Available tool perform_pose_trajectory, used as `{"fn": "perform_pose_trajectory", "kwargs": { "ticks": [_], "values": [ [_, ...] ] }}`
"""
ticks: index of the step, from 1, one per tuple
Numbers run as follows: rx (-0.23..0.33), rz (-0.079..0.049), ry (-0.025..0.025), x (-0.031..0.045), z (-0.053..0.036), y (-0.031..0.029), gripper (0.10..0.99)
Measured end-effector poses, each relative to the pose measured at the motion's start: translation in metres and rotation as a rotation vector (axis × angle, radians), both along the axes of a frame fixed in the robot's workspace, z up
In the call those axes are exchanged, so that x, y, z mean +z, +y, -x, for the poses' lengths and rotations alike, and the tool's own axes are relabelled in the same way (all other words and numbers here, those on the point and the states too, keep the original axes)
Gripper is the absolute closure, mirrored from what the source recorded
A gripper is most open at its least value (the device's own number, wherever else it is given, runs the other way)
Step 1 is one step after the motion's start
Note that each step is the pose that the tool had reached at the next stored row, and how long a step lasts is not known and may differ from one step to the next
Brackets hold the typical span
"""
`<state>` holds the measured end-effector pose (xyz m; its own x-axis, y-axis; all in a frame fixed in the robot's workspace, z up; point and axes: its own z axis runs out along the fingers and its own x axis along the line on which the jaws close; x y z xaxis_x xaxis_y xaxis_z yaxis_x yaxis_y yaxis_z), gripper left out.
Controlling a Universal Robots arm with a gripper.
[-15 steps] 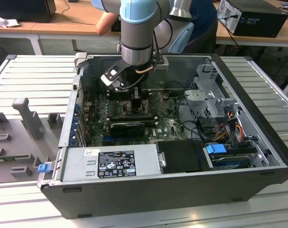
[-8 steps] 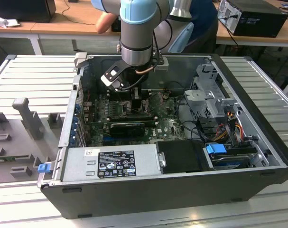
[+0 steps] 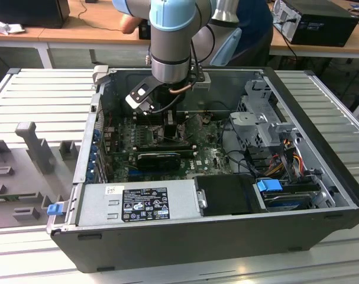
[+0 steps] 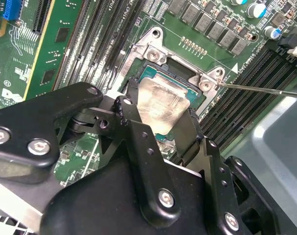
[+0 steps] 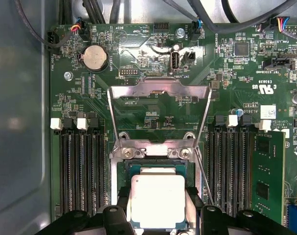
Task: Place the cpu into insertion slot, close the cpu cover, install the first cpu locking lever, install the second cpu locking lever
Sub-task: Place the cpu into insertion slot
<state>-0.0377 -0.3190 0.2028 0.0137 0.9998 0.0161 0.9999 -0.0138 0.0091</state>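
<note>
While the gripper [image 4: 160, 120] is clamped on two opposite edges of the cpu [image 4: 164, 100], the chip sits over the insertion slot [image 4: 180, 67] (fully seated or just above: cannot tell).

Risks:
- A tilt or offset at release could bend socket pins.
- The fingers [image 5: 124, 203] sit tight inside the socket frame, so a sideways drag would shift the chip.

The cpu cover [image 5: 158, 86] is swung open, away from the slot. The thin lever rod [image 4: 265, 89] stands unlatched just beside it.

Containers: the open computer case [image 3: 197, 242] holds the motherboard [image 3: 212, 157], drives and cables. The slot holds the cpu.
</note>
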Motion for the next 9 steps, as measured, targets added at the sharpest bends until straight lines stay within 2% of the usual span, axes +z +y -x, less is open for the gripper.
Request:
{"fn": "perform_pose_trajectory", "kwargs": {
  "ticks": [9],
  "values": [
    [0.000, 0.000, 0.0001, -0.0006, -0.0004, 0.0000, 0.561]
  ]
}}
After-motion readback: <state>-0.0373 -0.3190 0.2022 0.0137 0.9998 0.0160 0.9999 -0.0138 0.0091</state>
